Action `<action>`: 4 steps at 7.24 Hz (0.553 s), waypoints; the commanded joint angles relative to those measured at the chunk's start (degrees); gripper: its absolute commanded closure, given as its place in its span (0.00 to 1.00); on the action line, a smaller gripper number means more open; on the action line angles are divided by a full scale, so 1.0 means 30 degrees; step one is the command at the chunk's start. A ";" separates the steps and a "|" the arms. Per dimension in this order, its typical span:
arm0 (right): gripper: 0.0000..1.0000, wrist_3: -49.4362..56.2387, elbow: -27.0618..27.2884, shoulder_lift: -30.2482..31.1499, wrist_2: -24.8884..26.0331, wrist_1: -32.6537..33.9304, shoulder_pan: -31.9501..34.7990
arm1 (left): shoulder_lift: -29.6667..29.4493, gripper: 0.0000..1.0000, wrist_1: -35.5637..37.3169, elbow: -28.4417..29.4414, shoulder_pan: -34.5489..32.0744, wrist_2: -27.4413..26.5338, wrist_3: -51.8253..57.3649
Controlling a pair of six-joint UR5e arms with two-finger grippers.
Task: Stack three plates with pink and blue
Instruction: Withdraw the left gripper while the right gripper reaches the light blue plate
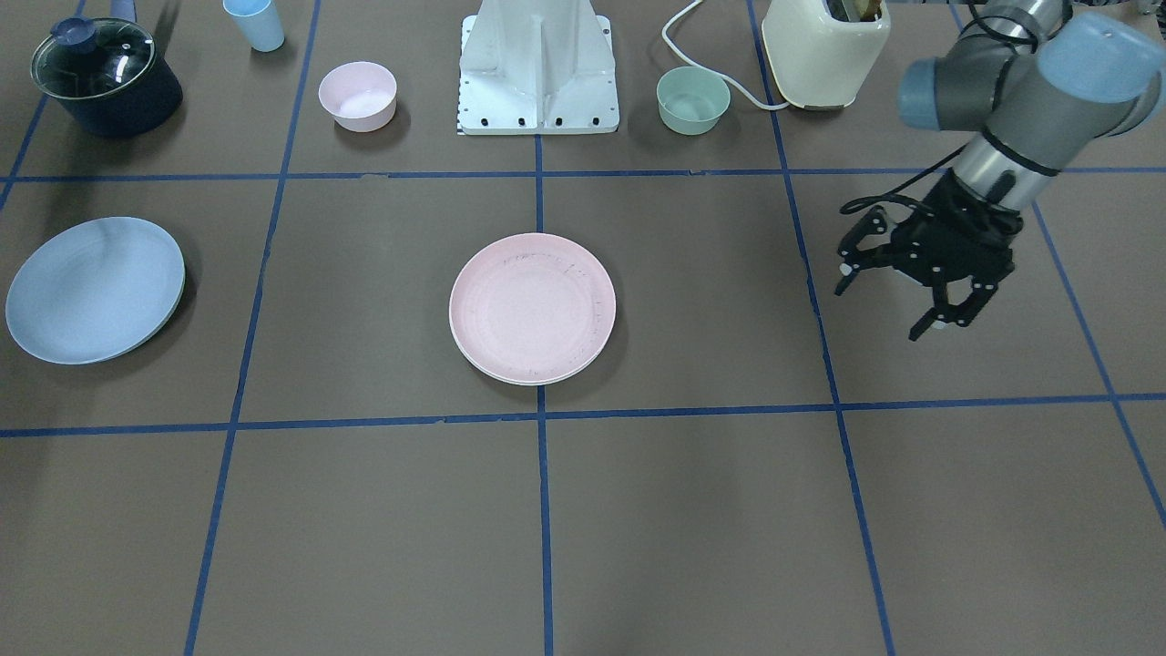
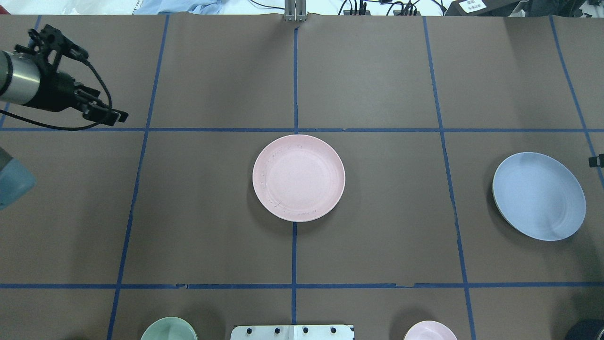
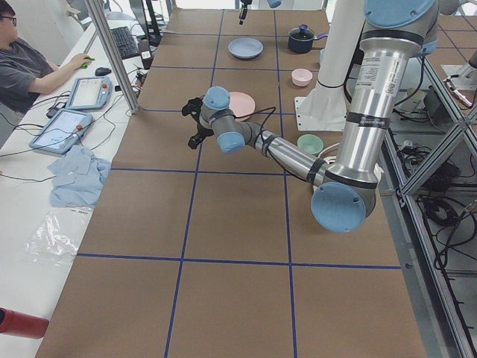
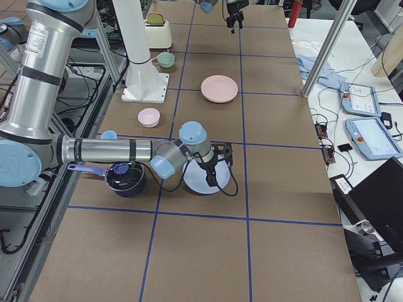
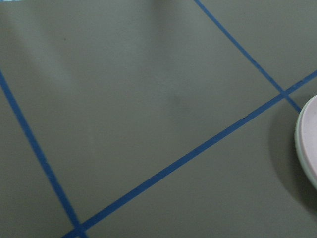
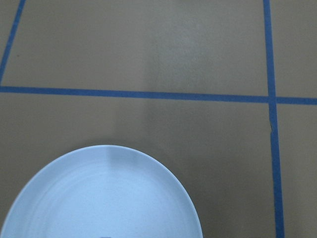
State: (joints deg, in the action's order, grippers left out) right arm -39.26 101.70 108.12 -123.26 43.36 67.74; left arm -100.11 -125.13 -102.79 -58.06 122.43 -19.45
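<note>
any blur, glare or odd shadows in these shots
Front view: even light, no glare, with a soft grey shadow crossing the blue plate. Overhead view: sharp, with soft shadows hugging both plates. Left wrist view: dim and greyish, with a dark shadow beside the pink plate edge. Right wrist view: fairly sharp, with a faint shaded band over the blue plate.

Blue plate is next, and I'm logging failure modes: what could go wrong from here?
The blue plate lies flat with a thin, shallow rim, so a grip may slip or just shove it.
It sits far from the pink plate; carried tilted, it could slide out or land off-centre.
The left pincer hangs open on the pink plate's other side, so it might get in the way there.
</note>
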 commanded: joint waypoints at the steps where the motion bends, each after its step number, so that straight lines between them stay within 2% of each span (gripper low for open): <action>1: 0.16 -0.2746 -0.3738 0.0201 0.1241 -0.6102 -0.1714 | 0.0646 0.00 -0.0183 -0.0013 -0.0685 0.0206 0.1298; 2: 0.26 -0.3256 -0.3899 0.0200 0.1824 -0.6452 -0.2619 | 0.0675 0.00 -0.0184 -0.0101 -0.0685 0.0206 0.1211; 3: 0.29 -0.3290 -0.4162 0.0229 0.2671 -0.6543 -0.3469 | 0.0675 0.00 -0.0184 -0.0073 -0.0685 0.0206 0.1181; 4: 0.34 -0.3290 -0.4281 0.0258 0.2825 -0.6544 -0.3768 | 0.0675 0.00 -0.0184 -0.0101 -0.0685 0.0206 0.1152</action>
State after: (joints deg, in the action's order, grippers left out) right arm -48.71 89.69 108.81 -116.20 24.39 58.31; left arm -98.13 -125.67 -103.02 -60.08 123.04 -15.91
